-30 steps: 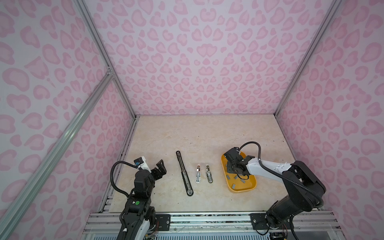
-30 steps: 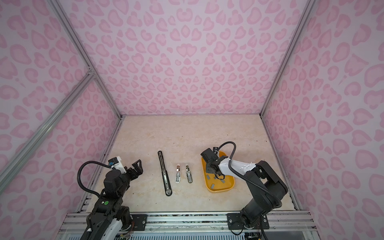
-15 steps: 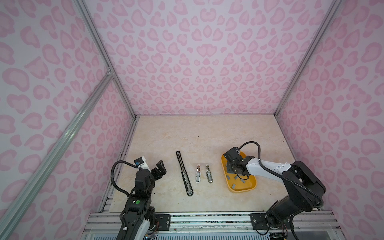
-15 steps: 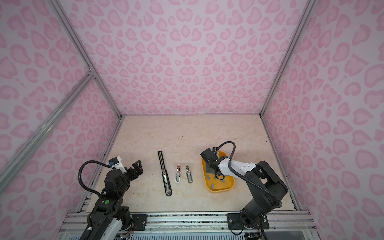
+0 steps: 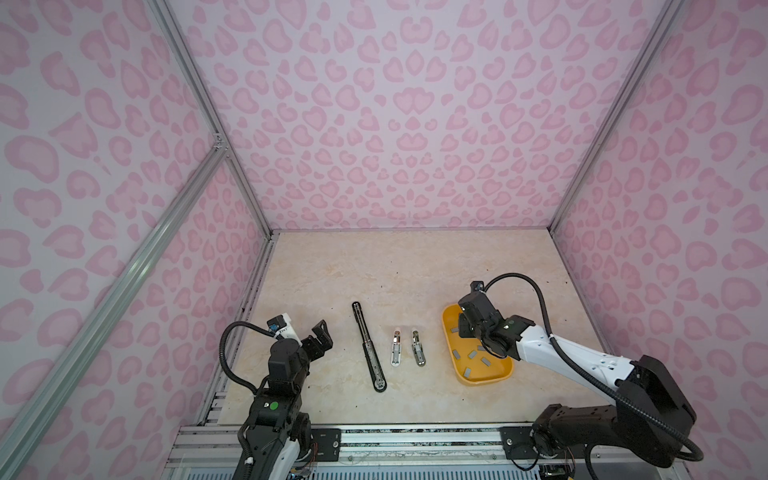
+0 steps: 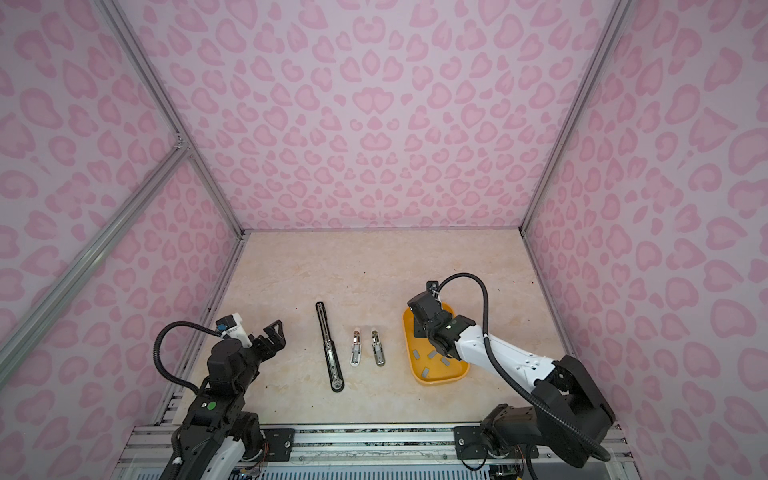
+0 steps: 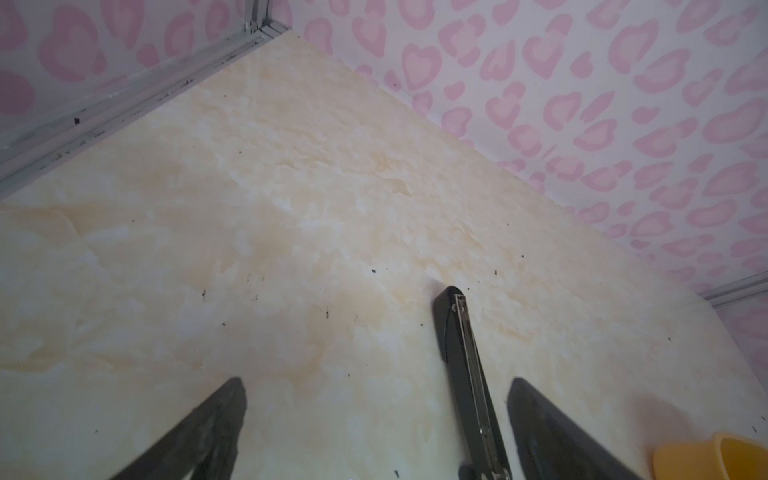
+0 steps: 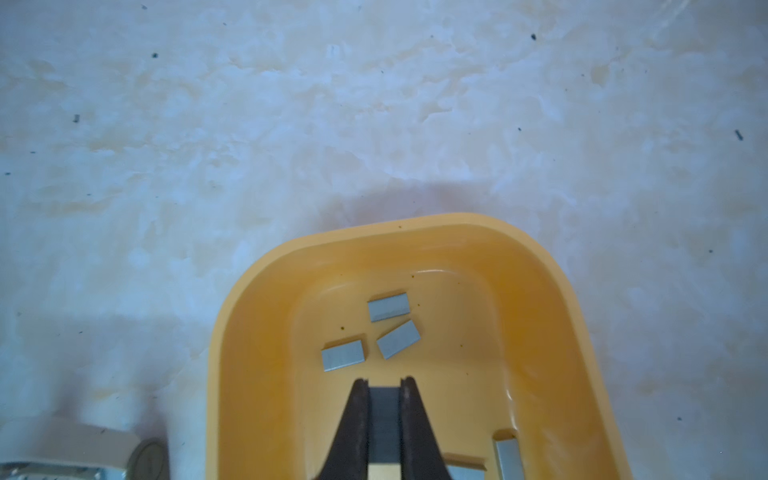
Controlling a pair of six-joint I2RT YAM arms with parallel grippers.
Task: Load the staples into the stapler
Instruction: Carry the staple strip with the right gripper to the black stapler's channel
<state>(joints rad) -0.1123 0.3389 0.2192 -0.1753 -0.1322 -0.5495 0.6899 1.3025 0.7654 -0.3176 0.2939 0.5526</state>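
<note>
Staples (image 8: 397, 338): one pinched in right fingers (image 8: 361, 392), several loose nearby in tray (image 8: 249, 291); left fingers (image 7: 199, 436) gape empty

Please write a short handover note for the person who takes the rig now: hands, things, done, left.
Left hand: open, empty, near the long black stapler.
Right hand: shut on one staple strip, above the yellow tray.
Other strips lie loose in the tray; two small staplers lie between tray and long stapler.
Done: strip gripped. To do: carry it to a stapler, load it.
</note>
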